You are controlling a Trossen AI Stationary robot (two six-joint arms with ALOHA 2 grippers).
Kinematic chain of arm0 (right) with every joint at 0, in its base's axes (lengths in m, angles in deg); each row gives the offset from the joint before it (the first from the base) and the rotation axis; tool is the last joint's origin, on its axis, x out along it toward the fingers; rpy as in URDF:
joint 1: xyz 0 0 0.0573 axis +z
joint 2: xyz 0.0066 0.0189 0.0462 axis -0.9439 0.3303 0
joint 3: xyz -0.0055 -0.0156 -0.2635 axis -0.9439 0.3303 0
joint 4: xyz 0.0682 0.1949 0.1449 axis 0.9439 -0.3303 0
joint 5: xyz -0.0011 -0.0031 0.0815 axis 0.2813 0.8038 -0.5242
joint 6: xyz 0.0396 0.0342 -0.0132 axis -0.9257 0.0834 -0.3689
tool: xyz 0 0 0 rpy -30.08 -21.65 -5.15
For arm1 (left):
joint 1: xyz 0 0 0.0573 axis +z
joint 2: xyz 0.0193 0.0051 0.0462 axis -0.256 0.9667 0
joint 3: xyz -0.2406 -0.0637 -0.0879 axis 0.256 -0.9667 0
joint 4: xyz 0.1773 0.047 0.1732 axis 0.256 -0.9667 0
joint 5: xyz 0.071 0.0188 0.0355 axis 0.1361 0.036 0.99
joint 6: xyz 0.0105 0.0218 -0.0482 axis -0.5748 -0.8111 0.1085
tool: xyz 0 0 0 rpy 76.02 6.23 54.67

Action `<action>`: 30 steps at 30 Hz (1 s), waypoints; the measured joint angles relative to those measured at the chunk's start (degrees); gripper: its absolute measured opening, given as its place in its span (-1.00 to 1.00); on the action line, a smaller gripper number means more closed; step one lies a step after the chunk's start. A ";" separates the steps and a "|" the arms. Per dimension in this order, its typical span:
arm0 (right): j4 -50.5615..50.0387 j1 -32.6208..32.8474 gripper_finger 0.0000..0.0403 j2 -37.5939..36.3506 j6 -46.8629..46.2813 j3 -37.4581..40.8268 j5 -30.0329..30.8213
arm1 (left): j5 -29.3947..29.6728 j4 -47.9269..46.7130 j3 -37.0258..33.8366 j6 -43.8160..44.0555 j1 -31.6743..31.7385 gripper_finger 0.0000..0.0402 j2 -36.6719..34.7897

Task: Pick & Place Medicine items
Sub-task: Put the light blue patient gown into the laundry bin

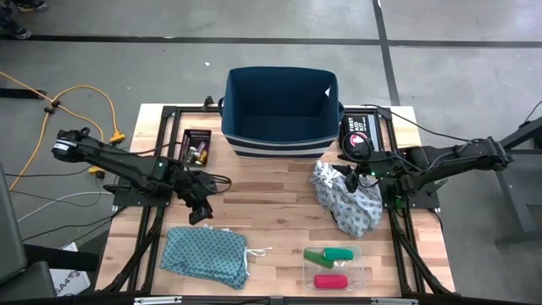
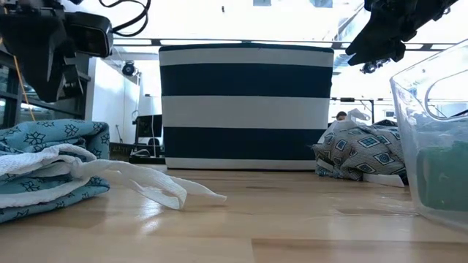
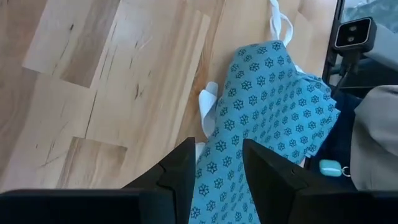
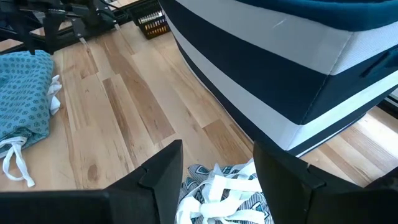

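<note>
Two green tubes [image 1: 330,254] and a red-pink tube [image 1: 330,280] lie in a clear tray [image 1: 360,269] near the table's front edge, right of centre. My left gripper [image 1: 201,212] hangs open above the far edge of a teal patterned cloth [image 1: 203,257]. In its wrist view the gripper [image 3: 219,163] has nothing between its fingers, and the cloth [image 3: 267,118] lies below. My right gripper [image 1: 349,180] hangs open over a grey patterned cloth [image 1: 349,202]. In its wrist view the gripper [image 4: 217,165] is empty above the cloth's white strings [image 4: 217,190].
A navy-and-white striped bin [image 1: 227,102] stands at the table's far middle. A black pouch [image 1: 356,135] lies to its right and a small box of items [image 1: 196,146] to its left. Bare wood [image 1: 271,203] lies between the two cloths.
</note>
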 joint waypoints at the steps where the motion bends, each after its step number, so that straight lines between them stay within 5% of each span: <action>1: 0.00 0.00 -0.09 0.00 0.00 0.00 0.01 | 0.05 -0.03 0.00 0.01 0.00 -0.37 -0.02; 7: 0.00 0.00 -0.09 0.00 0.00 0.00 -0.01 | 2.80 1.04 0.00 -2.98 -0.16 -0.37 -0.02; 12: 0.00 0.01 -0.09 0.01 0.00 0.00 0.01 | 3.48 1.63 0.00 2.73 -2.42 -0.37 -0.02; 30: 0.00 0.00 -0.09 0.01 0.00 0.00 -0.01 | 23.36 4.66 1.72 13.40 -23.98 -0.37 0.29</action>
